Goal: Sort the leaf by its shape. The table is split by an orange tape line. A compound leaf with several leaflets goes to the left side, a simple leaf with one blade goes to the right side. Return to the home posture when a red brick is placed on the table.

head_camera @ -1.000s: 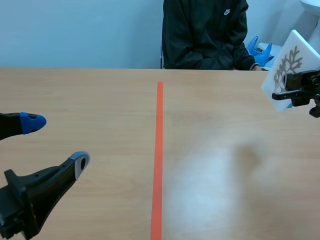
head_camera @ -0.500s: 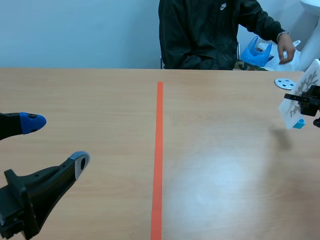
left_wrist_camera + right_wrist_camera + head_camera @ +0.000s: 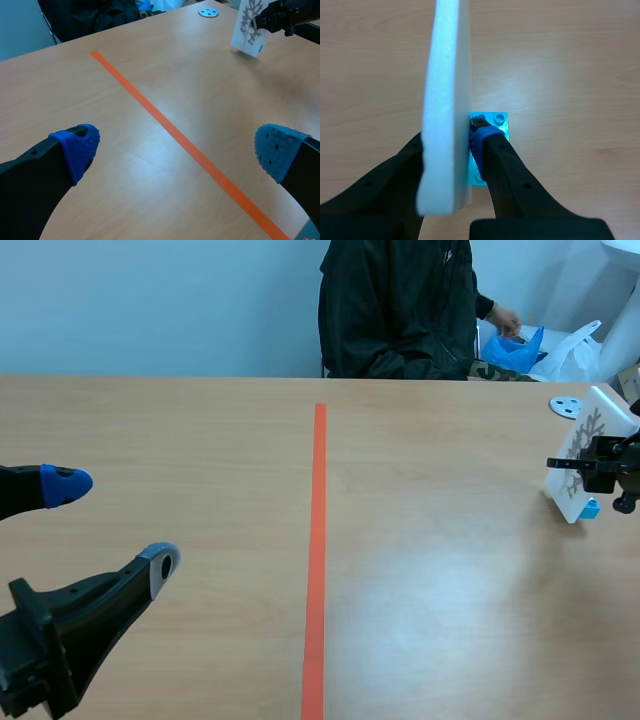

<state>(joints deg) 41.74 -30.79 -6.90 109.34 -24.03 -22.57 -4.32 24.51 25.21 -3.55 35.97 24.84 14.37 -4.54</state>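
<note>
A white foam board with a grey leaf picture (image 3: 578, 465) is at the right edge of the scene view, a bit above the middle. The leaf on it has many little branches. The board stands tilted, with a small light-blue block (image 3: 592, 507) at its lower end. I cannot tell if the block sits on the light brown wooden table (image 3: 200, 430) or hangs just over it.

The right gripper (image 3: 600, 465) comes in from the right edge and is clenched on the board. In the right wrist view the board (image 3: 447, 100) is seen from its thin edge, squeezed between the two fingers of the right gripper (image 3: 447, 142). The blue block (image 3: 490, 145) is just under them.

A long orange tape line (image 3: 318, 540) runs down the middle of the scene view. The board is well to the right of it.

The left gripper (image 3: 112, 525) is at the lower left of the scene view, over the left side of the table. Its fingers are spread wide and hold nothing. In the left wrist view, the left gripper (image 3: 175, 150) has the tape line (image 3: 165, 125) passing under it, and the board (image 3: 248, 27) is far ahead.

A small white round disc with holes (image 3: 565, 405) lies on the table near the board, at the upper right. A person in a black jacket (image 3: 400, 310) sits at the top middle, with a hand (image 3: 503, 318) by a blue bag (image 3: 512, 348).
</note>
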